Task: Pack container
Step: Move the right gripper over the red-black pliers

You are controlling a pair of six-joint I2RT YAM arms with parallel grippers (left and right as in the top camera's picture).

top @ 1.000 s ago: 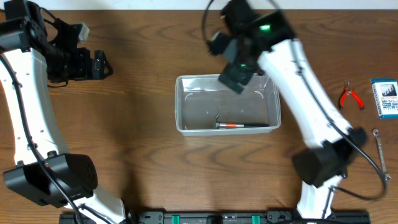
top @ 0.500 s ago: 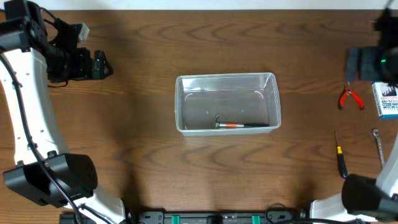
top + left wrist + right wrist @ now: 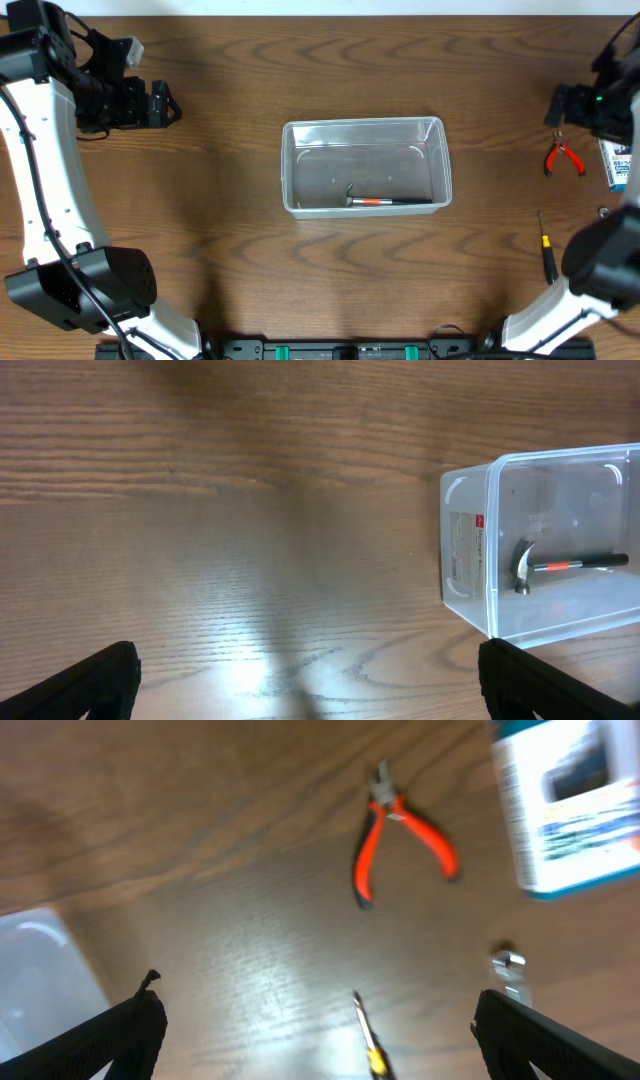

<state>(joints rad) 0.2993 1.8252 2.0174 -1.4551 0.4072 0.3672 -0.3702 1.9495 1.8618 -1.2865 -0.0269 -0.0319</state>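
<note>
The container (image 3: 300, 128) is a clear plastic tub at the table's middle. A small hammer (image 3: 385, 201) with an orange band lies along its near wall. In the left wrist view the container (image 3: 470, 550) sits to the right with the hammer (image 3: 560, 565) inside. My left gripper (image 3: 165, 103) hovers open at the far left, with nothing between its fingers (image 3: 100, 680). My right gripper (image 3: 572, 108) is open above the table's right side, near the red pliers (image 3: 564, 158). In the right wrist view the gripper (image 3: 320, 1030) is empty, with the pliers (image 3: 400, 830) ahead of it.
A blue-and-white box (image 3: 618, 160) lies at the right edge beside the pliers. A yellow-and-black screwdriver (image 3: 547, 248) lies nearer the front, seen between my right fingers as the screwdriver (image 3: 365, 1030). A small metal wrench end (image 3: 508, 965) shows to its right.
My right arm has swung from above the container to the table's right side, over the pliers, still open. The left arm has not moved.
</note>
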